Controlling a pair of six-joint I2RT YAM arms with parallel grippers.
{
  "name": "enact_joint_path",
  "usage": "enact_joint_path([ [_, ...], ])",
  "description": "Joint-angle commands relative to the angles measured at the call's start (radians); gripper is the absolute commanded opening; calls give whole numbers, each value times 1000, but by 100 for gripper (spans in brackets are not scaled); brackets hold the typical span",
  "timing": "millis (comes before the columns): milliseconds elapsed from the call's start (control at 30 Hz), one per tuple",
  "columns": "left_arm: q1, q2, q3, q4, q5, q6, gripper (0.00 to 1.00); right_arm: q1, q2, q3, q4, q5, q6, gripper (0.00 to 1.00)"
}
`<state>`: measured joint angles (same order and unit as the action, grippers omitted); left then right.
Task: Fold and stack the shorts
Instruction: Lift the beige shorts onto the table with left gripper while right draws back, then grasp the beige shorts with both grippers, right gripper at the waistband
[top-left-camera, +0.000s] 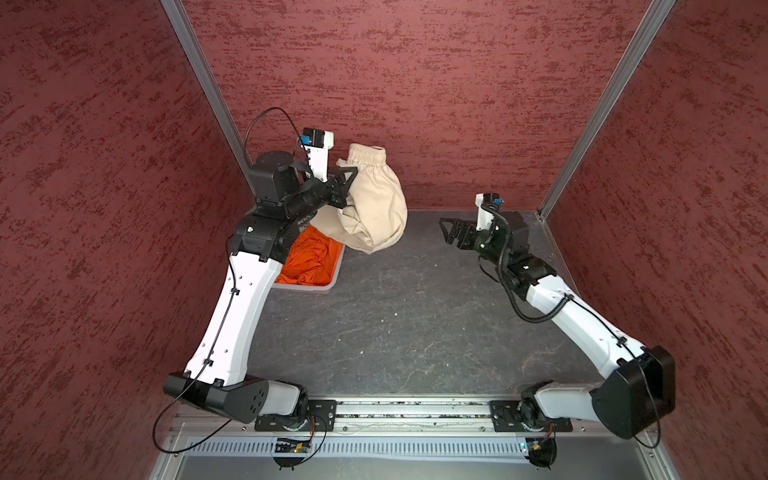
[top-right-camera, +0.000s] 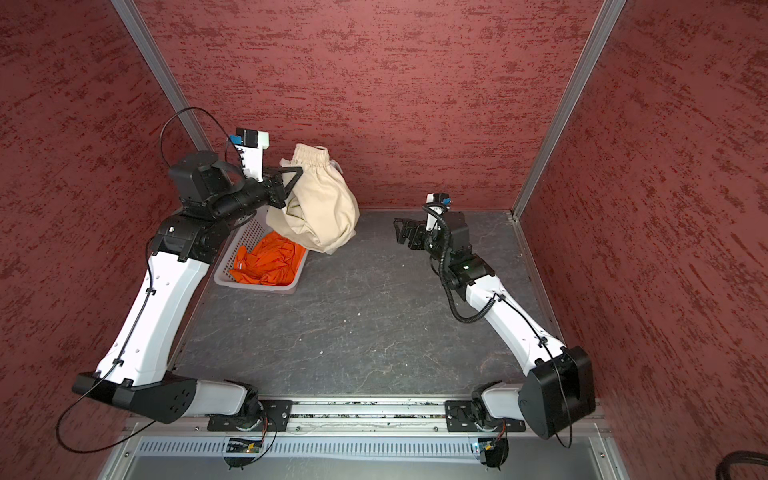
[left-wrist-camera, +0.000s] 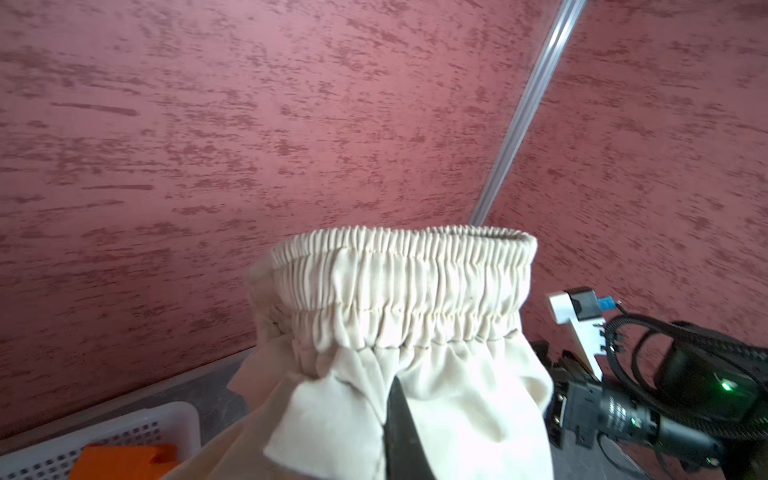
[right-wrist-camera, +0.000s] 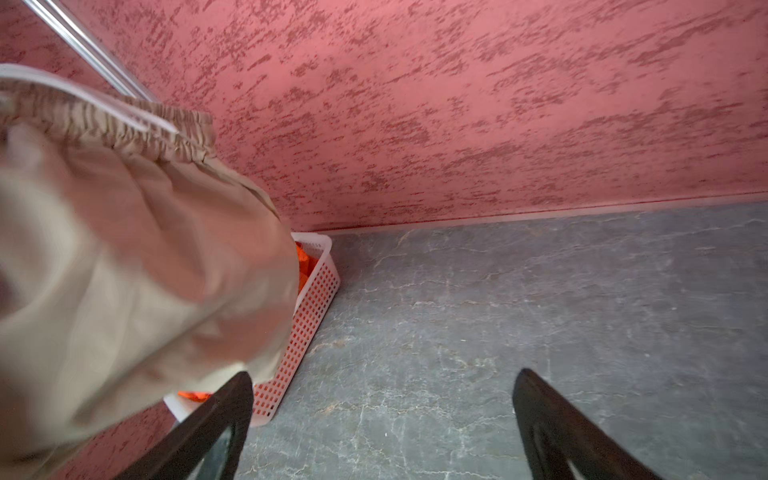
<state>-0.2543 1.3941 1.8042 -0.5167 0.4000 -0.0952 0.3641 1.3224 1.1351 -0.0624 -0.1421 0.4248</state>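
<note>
The beige shorts (top-left-camera: 374, 203) (top-right-camera: 324, 208) hang in the air above the basket's far corner, gathered waist up. My left gripper (top-left-camera: 351, 174) (top-right-camera: 297, 172) is shut on their cloth just below the waistband (left-wrist-camera: 407, 286); one dark fingertip (left-wrist-camera: 399, 419) shows among the folds. The orange shorts (top-left-camera: 311, 259) (top-right-camera: 268, 262) lie crumpled in the white basket (top-left-camera: 332, 274) (top-right-camera: 226, 266). My right gripper (top-left-camera: 446, 232) (top-right-camera: 399, 230) hovers open over the table at the right, empty, its fingers (right-wrist-camera: 232, 407) wide apart, facing the hanging beige shorts (right-wrist-camera: 124, 270).
The grey stone-look table (top-left-camera: 415, 311) (top-right-camera: 353, 324) is walled by red textured panels on three sides. The basket (right-wrist-camera: 316, 307) stands at the back left corner. The arms' bases sit on a rail along the front edge.
</note>
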Motion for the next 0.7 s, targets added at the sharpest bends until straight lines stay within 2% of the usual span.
enact_joint_path([
  [0,-47,25,-45,-19,-1,46,11,-37,-49,13,-102,22,-29,98],
  [33,-63,35,-73,-16,-14,40,14,-45,-63,6,-127,39,-37,98],
  [67,-80,46,-102,-10,-22,33,23,-49,-76,1,-151,55,-45,98],
  [100,-97,62,-141,0,-25,26,39,-50,-90,-5,-177,73,-57,98],
  [133,-115,79,-176,9,-32,17,65,-49,-100,-12,-206,86,-68,98],
  [167,-128,95,-200,12,-37,9,87,-49,-107,-16,-230,95,-73,98],
  [200,-135,111,-225,13,-40,-3,100,-51,-113,-19,-258,97,-81,98],
  [367,-134,110,-360,38,-101,-68,100,-46,-113,-12,-390,49,-101,97],
  [567,-120,48,-550,69,-98,-156,100,1,-25,11,-483,-57,-87,96],
  [667,-124,32,-646,86,-73,-223,100,11,43,-7,-519,-153,-51,97],
])
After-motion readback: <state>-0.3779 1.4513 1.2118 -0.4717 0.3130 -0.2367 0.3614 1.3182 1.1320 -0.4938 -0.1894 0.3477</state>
